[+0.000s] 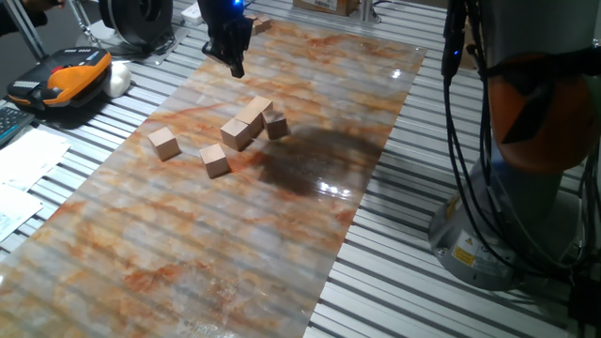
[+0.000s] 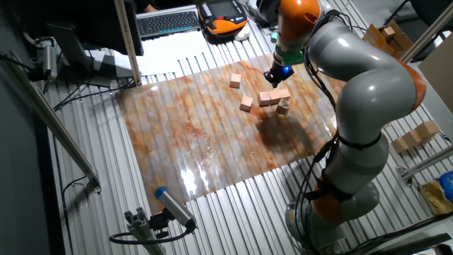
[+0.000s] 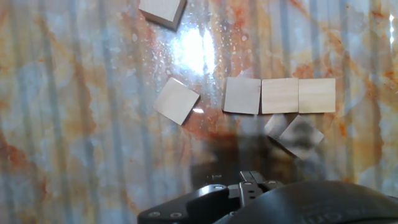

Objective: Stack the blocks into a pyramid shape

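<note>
On glossy marbled sheet (image 3: 93,155), square pale-wood blocks (image 3: 280,95) lie; tool (image 1: 235,64) shut.

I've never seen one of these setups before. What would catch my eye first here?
Probably the big grey and orange robot arm bending over a glossy marbled orange mat on a slatted metal table. Its dark gripper hangs above a small scatter of plain wooden blocks near the mat's middle. From the hand view, three of them lie in a neat row, the rest loose around them.
</note>
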Robot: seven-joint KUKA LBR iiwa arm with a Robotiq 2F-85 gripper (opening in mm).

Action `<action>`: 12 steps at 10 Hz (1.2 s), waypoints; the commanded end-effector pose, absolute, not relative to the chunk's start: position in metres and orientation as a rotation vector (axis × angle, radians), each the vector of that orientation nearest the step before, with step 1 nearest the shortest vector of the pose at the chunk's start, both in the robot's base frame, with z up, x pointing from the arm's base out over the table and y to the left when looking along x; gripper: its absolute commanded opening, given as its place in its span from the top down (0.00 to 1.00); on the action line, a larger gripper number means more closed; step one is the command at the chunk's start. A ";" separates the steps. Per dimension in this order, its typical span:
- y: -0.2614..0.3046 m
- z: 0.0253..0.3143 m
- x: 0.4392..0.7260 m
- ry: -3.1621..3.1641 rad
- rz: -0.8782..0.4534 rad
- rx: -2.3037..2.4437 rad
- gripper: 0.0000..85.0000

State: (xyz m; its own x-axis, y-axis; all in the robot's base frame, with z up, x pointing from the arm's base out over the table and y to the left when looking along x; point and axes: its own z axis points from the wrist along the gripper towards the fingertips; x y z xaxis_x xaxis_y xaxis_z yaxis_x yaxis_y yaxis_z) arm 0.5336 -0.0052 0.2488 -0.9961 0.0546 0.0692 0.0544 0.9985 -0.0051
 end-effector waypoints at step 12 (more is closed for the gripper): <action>-0.004 0.245 0.537 -3.094 0.054 0.059 1.00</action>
State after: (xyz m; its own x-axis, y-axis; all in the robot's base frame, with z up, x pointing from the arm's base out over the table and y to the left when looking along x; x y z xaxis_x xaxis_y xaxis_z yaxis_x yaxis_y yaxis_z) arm 0.5371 -0.0041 0.2444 -0.9986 -0.0353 0.0401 -0.0366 0.9988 -0.0329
